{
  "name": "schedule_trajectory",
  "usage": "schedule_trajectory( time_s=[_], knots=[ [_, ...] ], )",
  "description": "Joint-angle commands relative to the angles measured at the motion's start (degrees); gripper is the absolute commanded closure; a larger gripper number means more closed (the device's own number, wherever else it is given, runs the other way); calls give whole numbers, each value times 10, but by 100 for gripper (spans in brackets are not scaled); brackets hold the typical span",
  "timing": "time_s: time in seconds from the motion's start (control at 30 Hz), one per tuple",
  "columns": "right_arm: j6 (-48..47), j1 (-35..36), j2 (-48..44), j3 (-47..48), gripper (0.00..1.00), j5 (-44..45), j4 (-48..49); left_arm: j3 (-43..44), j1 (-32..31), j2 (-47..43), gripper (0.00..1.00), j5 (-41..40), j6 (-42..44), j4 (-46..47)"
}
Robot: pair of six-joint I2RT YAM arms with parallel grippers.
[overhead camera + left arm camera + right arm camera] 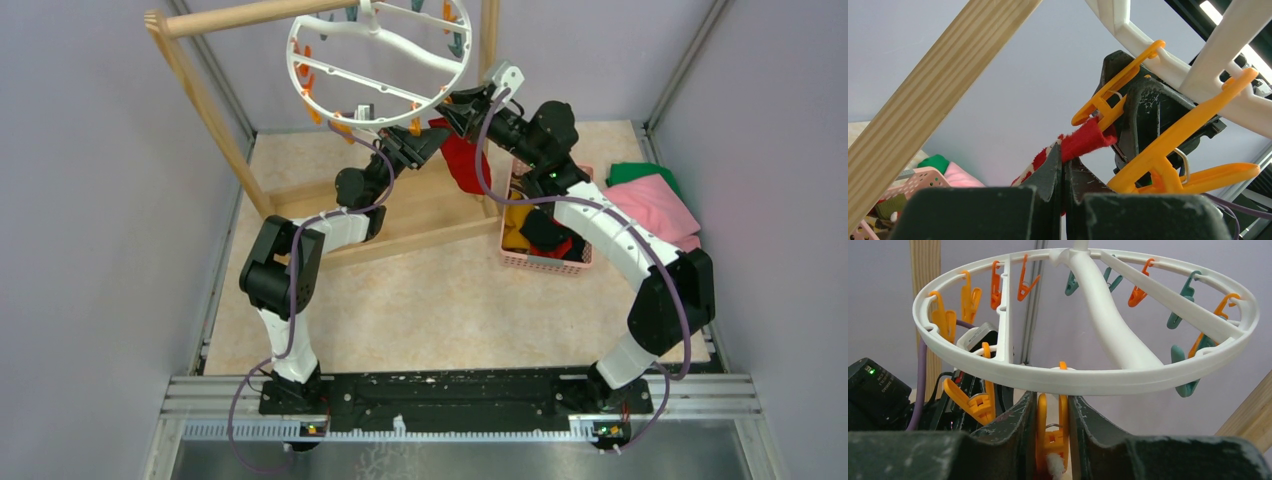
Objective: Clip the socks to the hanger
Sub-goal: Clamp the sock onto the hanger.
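Overhead, the wooden rack stands at the back left of the table, and the hanger, a white ring with cross spokes and orange and teal clips, hangs from its top bar. Both arms reach up to the ring's near edge and meet there. To the right on the table lie a pink cloth and a green cloth, with a pink basket beside them holding yellow and black socks. The left gripper is pinched tight on a red sock with white patterning, which dangles between the two wrists. The right gripper presses its fingers against both sides of one orange clip under the rim. The sock's upper end reaches that clip's mouth; whether the clip bites it cannot be told.
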Motion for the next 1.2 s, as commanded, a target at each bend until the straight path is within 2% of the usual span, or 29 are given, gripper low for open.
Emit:
schedule_trajectory(
  time_s=[0.0, 0.27, 0.37, 0.5, 0.8, 1.0, 1.17],
  knots=[
    [-1, -5, -17, 28, 73, -9, -10, 18, 4, -20, 100, 3, -8, 177],
    [1, -6, -19, 28, 61, -9, -5, 17, 4, -19, 100, 0, -11, 177],
    [1, -8, -21, 26, 53, -9, -3, 17, 4, -17, 100, -2, -13, 177],
    [0, -10, -30, 19, 45, -7, -3, 14, 5, -15, 87, -5, -18, 178],
    [-1, -29, -62, -1, 36, -19, -14, -11, 5, -21, 59, -13, -10, 178],
    [-23, -44, -92, -21, 33, -32, -54, -39, 5, -23, 56, -16, -7, 177],
    [-28, -66, -122, -49, 32, -63, -73, -80, 4, -35, 49, -13, 16, 177]
  ],
)
